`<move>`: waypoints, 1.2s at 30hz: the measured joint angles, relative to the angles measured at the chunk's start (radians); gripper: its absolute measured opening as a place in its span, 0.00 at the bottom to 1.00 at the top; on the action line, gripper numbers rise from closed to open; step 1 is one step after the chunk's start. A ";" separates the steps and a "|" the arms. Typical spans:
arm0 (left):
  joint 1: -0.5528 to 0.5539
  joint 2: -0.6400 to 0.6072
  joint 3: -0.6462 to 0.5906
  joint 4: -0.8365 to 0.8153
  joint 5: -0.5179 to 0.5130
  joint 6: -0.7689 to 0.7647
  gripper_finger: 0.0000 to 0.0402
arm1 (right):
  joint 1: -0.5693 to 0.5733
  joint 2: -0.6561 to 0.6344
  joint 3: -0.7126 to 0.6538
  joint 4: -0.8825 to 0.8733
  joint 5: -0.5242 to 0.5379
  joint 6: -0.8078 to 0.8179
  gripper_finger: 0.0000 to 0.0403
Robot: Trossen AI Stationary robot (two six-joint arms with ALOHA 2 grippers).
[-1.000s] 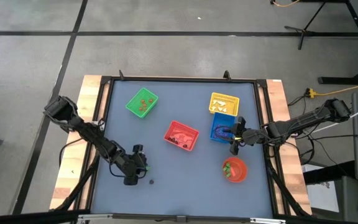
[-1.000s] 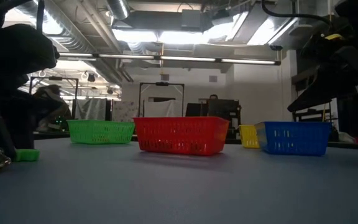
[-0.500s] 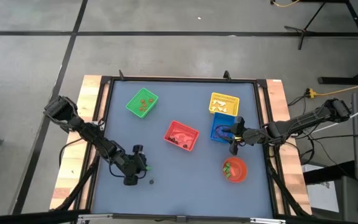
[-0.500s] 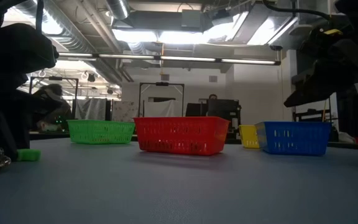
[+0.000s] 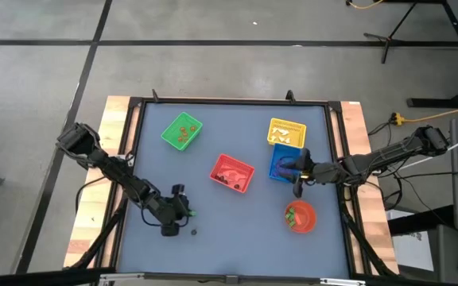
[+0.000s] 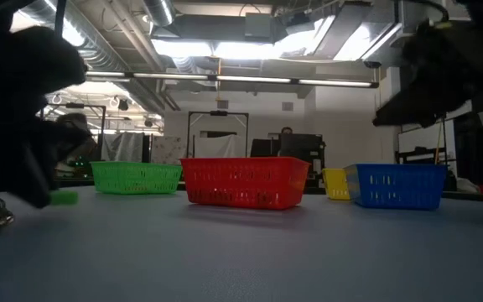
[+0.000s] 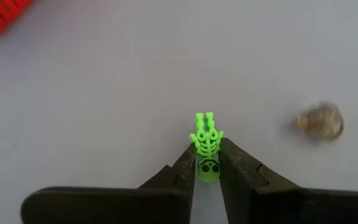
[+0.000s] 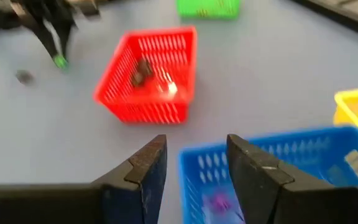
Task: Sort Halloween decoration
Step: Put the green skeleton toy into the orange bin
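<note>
Two arms, high view: we see the left gripper (image 5: 171, 226) low at the table's (image 5: 237, 238) near-left part; the right gripper (image 5: 297, 170) reaches in over the blue basket (image 5: 281, 161).
Baskets, high view: green basket (image 5: 181, 132) holds orange bits, red basket (image 5: 232, 172) dark ones, yellow basket (image 5: 286, 132) pale ones; the round red bowl (image 5: 300, 217) holds green pieces.
Low view: we see a green trinket (image 6: 62, 198) just above the table beside the dark left arm.
Left wrist view: our left fingers (image 7: 185, 165) are clamped on a green skeleton figure (image 7: 207, 146); a small greyish trinket (image 7: 319, 122) lies nearby.
Right wrist view: right fingers (image 8: 148, 163) stand apart, holding nothing, above the blue basket with a purple trinket (image 8: 218, 201) inside.
</note>
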 joint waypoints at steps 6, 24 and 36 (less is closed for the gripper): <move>0.000 0.000 0.000 0.093 -0.078 0.000 0.10 | 0.000 0.016 0.000 0.205 -0.001 -0.004 0.41; 0.110 -0.003 0.003 0.567 -0.354 0.283 0.11 | 0.000 0.319 0.013 0.754 -0.027 0.405 0.41; 0.225 -0.003 0.004 0.644 -0.307 0.312 0.11 | 0.000 0.613 0.287 0.750 -0.087 0.566 0.41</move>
